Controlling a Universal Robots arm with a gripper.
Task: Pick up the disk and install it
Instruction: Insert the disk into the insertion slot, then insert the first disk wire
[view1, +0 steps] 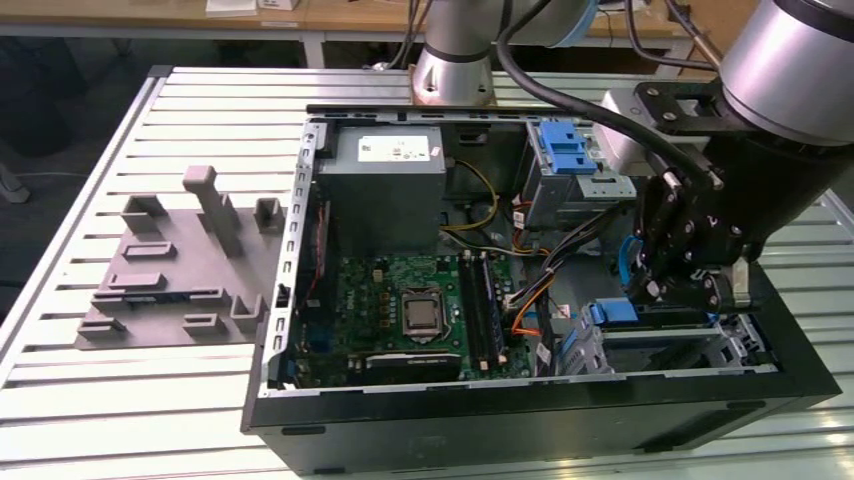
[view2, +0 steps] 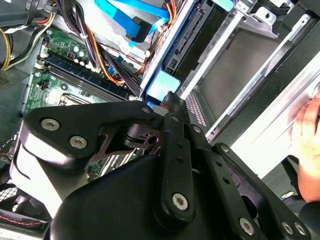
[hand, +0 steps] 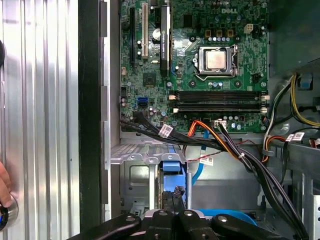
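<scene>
On the left side of the exterior view, a grey plastic holder with blocks and posts (view1: 174, 270) lies on the shiny, striped metal tabletop (view1: 80, 400). In the middle sits a big black computer case (view1: 534, 420), lying open. Inside it, at the upper middle, is a grey metal box with a small white sticker (view1: 387, 170). Below that is a green circuit board (view1: 387, 290). Coloured wires run from there toward the right. A blue ribbed plastic latch (view1: 567, 150) sits in the case's upper right part.

At the lower right of the case, the robot's black end effector (view1: 674, 295) reaches down to a silver metal cage (view1: 721, 345). The disk (view1: 617, 312) sits in this cage, with the blue end of its plastic frame sticking out. In both wrist views, the end effector (hand: 173, 194) (view2: 169, 100) is right at the blue end of the disk (hand: 171, 161) (view2: 162, 85). The end effector is closed.
</scene>
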